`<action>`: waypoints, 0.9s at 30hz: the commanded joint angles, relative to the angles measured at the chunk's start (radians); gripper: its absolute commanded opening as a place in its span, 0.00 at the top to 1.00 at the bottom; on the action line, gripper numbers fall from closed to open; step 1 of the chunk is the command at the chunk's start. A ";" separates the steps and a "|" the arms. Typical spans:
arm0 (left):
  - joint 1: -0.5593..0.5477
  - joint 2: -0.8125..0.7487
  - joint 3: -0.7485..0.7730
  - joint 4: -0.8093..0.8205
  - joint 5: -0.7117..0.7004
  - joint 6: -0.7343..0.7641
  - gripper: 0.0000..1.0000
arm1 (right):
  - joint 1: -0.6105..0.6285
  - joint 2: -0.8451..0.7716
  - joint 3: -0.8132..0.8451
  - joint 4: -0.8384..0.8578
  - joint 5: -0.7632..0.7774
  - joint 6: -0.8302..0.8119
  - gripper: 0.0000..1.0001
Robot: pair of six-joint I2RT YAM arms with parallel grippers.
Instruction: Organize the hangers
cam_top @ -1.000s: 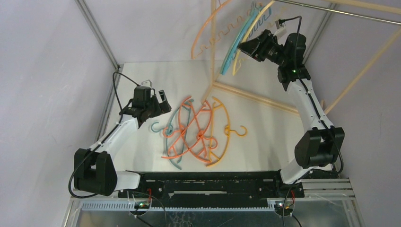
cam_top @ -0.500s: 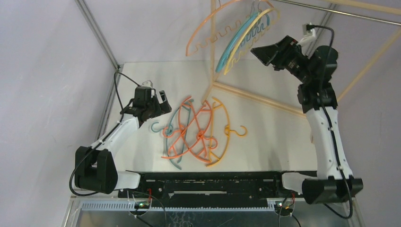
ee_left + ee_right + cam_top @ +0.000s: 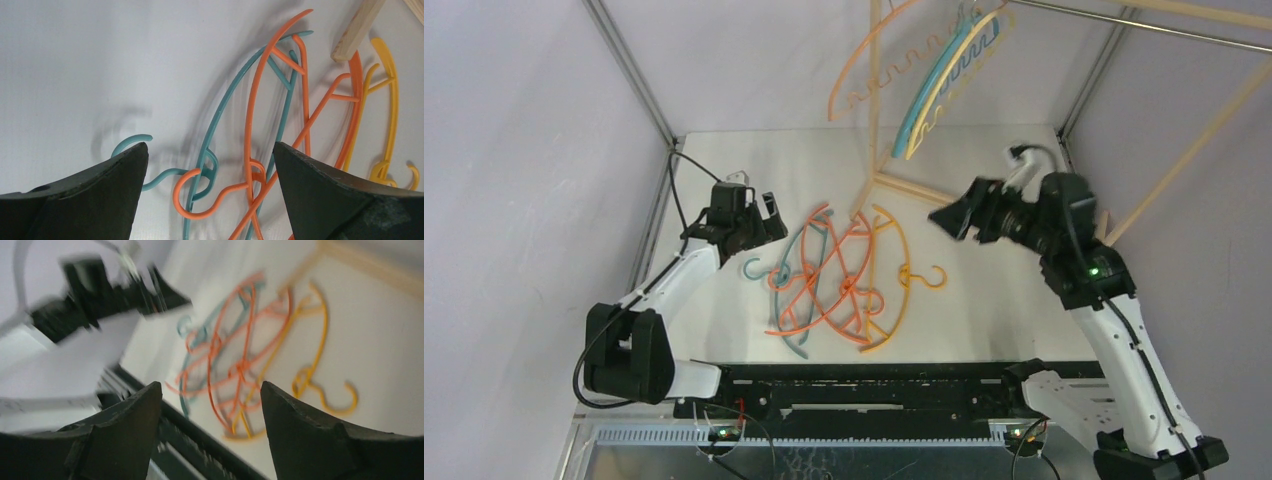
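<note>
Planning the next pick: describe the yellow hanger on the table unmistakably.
On the table, find the tangled pile of hangers near the middle. The yellow hanger lies on the pile's right edge, hook pointing right; its neighbours are orange and teal.

This is looking like a robotics lab test cell, not a home. A white table [image 3: 1004, 290] is sitting inside a booth. Plain pale panels [image 3: 514, 150] are closing it in to the left, behind and to the right of the table, and bare metal frame posts [image 3: 629, 70] are rising from the table's far corners. Along the table's near edge a black mounting rail [image 3: 864, 385] is carrying two white-and-black robot arms [image 3: 1124, 350], with a slotted cable duct [image 3: 824, 437] and loose wiring running just in front of it. On the table, coloured plastic hangers [image 3: 839, 275] are lying as staged props beside a wooden rack [image 3: 954, 200].
</note>
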 commanded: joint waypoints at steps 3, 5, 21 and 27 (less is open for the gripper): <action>-0.003 0.027 0.068 0.026 0.004 0.018 0.01 | 0.254 -0.024 -0.199 -0.197 0.242 -0.077 0.24; -0.003 0.034 0.076 0.021 0.011 0.013 0.01 | 0.333 -0.016 -0.259 -0.174 0.302 -0.059 0.25; -0.415 -0.145 0.016 -0.136 -0.135 0.009 0.09 | 0.384 0.044 -0.369 -0.049 0.416 0.042 0.26; -0.595 -0.193 -0.124 -0.109 -0.217 -0.117 0.14 | 0.253 0.009 -0.368 -0.039 0.319 0.028 0.27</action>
